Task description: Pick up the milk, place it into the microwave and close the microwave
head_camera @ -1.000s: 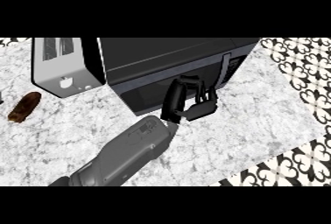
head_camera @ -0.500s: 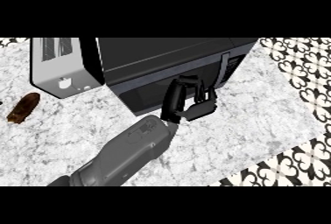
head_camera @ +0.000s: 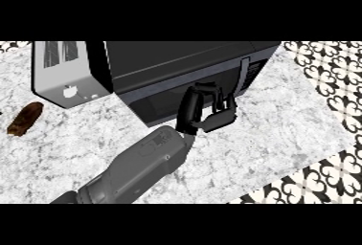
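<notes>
The black microwave (head_camera: 176, 67) stands at the back of the marble counter, and its dark glass door (head_camera: 170, 103) lies flush with its front. No milk shows anywhere. My left hand (head_camera: 216, 119) is up against the door's right side, just left of the vertical handle (head_camera: 244, 76). Its fingers (head_camera: 226, 101) are relaxed and rest on the door with nothing held in them. The grey forearm (head_camera: 141, 167) runs in from the lower left. My right hand does not show.
A silver toaster (head_camera: 63, 72) stands close to the microwave's left side. A brown pastry (head_camera: 25, 118) lies on the counter near the left edge. Patterned tiles (head_camera: 332, 72) border the counter (head_camera: 283, 134) at the right and lower right.
</notes>
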